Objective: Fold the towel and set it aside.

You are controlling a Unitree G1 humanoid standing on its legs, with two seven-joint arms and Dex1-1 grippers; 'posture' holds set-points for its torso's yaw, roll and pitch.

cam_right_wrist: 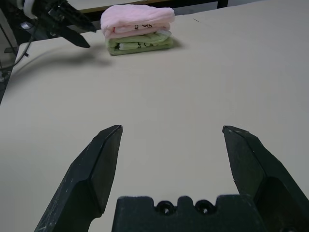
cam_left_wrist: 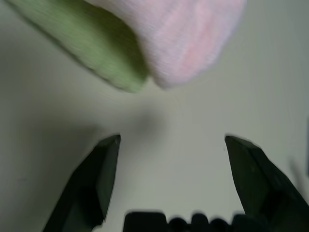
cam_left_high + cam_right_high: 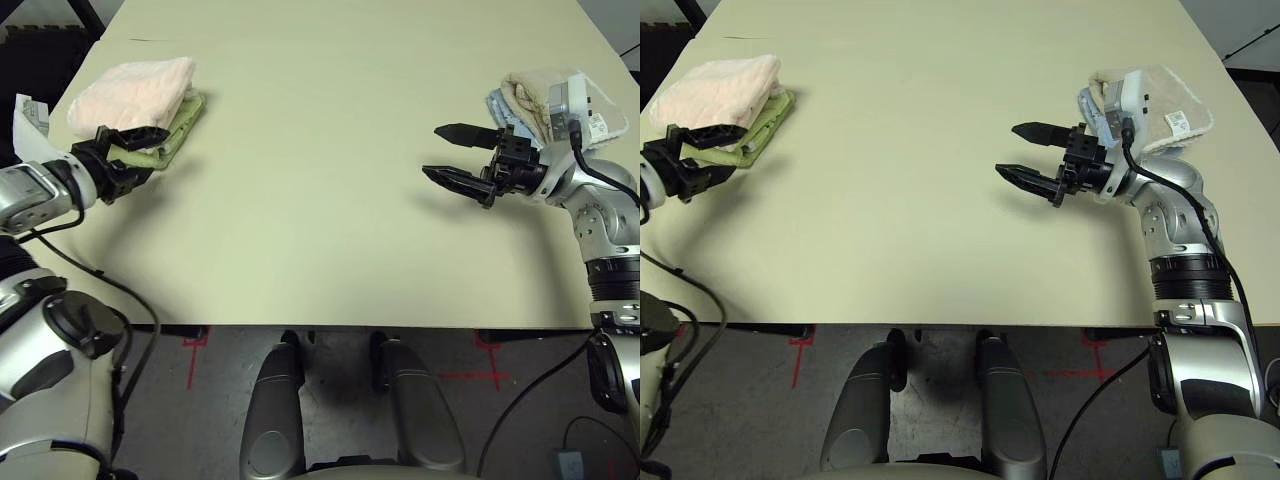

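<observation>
The pink towel [image 3: 133,87] lies folded atop a lime-green folded cloth [image 3: 172,131] at the far left corner of the cream table [image 3: 320,200], the two forming a neat stack. The left gripper [image 3: 128,148] hangs just beside the stack's near edge, fingers spread wide and holding nothing. The right gripper [image 3: 455,153] hovers over bare tabletop well across the table, jaws likewise parted and empty, with a pile of beige and light-blue folded towels [image 3: 530,95] just behind its wrist. From the head views, the towel's long axis runs roughly along the table's left edge, angled a little toward the far side; which end carries the fold is hard to tell. The work looks essentially done. The remaining risk, as judged here, is the left gripper's spread fingers [image 2: 104,164] catching the green cloth's near corner on any sideways move, dragging the stack askew or tipping the towel off its perch.
</observation>
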